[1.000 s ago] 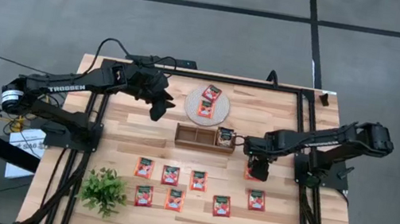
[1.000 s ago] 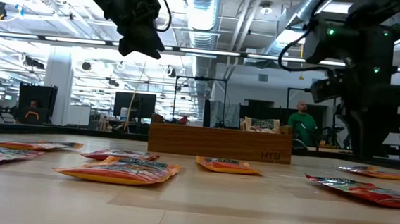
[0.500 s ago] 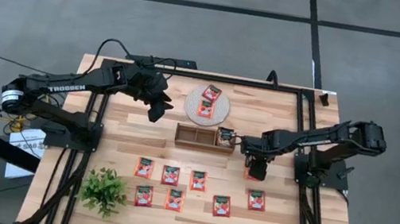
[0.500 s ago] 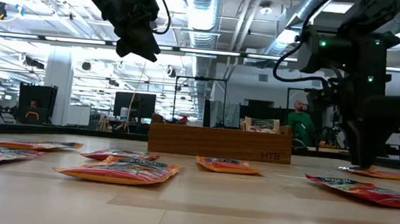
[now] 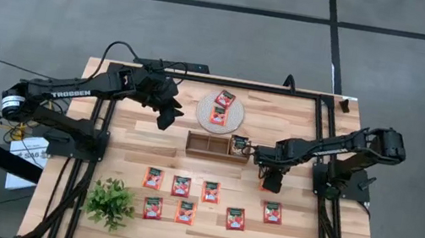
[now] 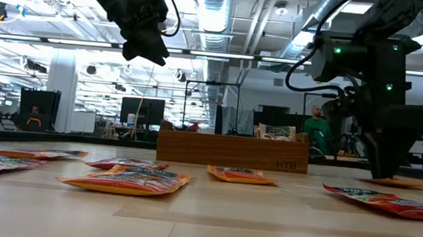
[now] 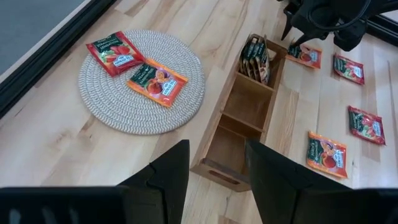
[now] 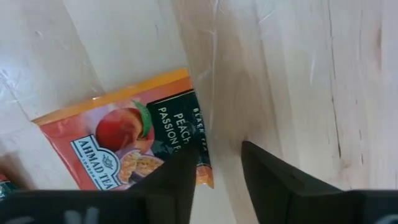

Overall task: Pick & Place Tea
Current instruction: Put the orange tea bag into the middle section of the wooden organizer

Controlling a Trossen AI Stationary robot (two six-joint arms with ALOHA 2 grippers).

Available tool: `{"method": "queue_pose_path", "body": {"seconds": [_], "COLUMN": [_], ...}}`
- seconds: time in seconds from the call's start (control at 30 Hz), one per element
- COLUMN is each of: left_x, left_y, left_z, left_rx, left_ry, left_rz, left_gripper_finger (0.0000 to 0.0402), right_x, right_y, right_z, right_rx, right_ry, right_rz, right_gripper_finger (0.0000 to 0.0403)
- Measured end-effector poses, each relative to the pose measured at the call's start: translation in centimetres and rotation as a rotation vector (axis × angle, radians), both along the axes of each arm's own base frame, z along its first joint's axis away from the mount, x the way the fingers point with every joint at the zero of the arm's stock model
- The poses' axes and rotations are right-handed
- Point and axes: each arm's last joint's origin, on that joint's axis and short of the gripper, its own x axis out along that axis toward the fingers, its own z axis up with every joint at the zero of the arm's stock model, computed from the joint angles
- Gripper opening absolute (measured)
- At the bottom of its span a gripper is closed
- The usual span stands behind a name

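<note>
wooden table (image 5: 298, 120): right gripper (image 5: 272, 182) jaws open astride tea sachet (image 8: 134, 146) edge; left gripper (image 5: 167, 117) open.

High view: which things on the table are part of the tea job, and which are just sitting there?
Part of the job:
- tea sachets in rows on the table
- two sachets on the round mat
- sachet under the right gripper
- wooden tray, sachets in its end compartment

Just sitting there:
- small green plant
- left gripper, waiting near the mat
</note>
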Motion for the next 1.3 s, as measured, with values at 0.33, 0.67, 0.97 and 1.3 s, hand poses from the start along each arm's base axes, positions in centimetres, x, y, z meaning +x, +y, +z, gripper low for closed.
{"method": "queue_pose_path", "body": {"seconds": [0.33,0.67,0.97,1.3], "left_x": [0.0,0.0,0.0,0.0], "left_y": [0.0,0.0,0.0,0.0], "left_z": [0.0,0.0,0.0,0.0], "left_rx": [0.000,0.001,0.002,0.007], "left_ry": [0.000,-0.002,-0.004,-0.004], "left_rz": [0.000,0.000,0.000,-0.004], "left_gripper_finger": [0.0147,0.0147,0.0147,0.0147], "right_x": [-0.8,-2.2,-2.8,0.1], "right_y": [-0.1,-0.1,-0.1,-0.1], "right_z": [1.2,3.7,7.9,14.1], "right_rx": [-0.015,-0.013,-0.012,-0.049], "right_ry": [-0.017,-0.085,-0.112,-0.181], "right_rz": [-0.010,-0.062,-0.057,0.059], "right_gripper_finger": [0.0006,0.0001,0.0000,0.0000]}}
